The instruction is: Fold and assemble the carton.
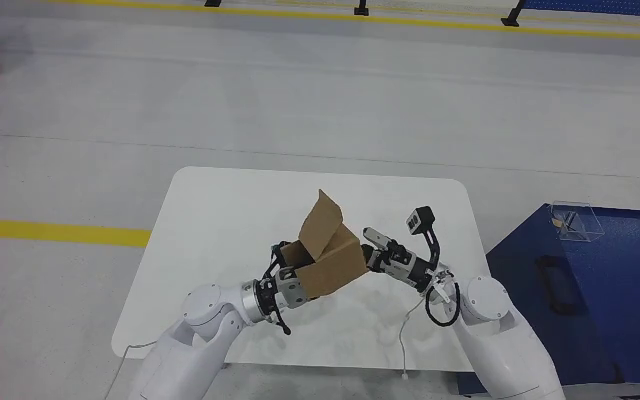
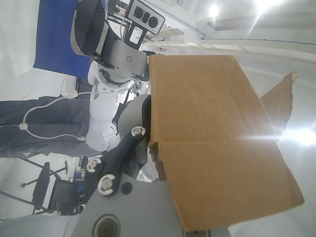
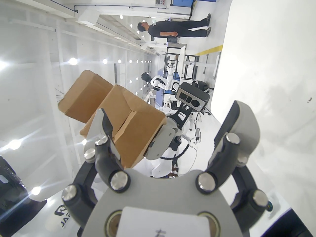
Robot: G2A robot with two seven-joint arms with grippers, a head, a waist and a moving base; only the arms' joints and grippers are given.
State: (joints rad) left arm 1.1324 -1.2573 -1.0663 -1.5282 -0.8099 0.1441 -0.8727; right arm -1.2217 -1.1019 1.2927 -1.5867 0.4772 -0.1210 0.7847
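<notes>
A brown carton [image 1: 330,255] hangs above the white table [image 1: 230,220], tilted, with one flap [image 1: 322,222] standing up. My left gripper [image 1: 288,285] is shut on the carton's near-left wall; a grey finger [image 2: 135,117] presses against the cardboard [image 2: 209,124]. My right gripper [image 1: 372,243] is at the carton's right side, open, with nothing between its fingers. In the right wrist view, the right gripper [image 3: 170,122] spreads wide and one fingertip [image 3: 102,122] lies against the carton [image 3: 138,129], which the left gripper [image 3: 161,136] holds from behind.
A blue cabinet [image 1: 570,290] stands just right of the table, with a clear plastic box [image 1: 575,220] on top. A white cable [image 1: 405,340] hangs over the table's front edge. The table's left and back parts are bare.
</notes>
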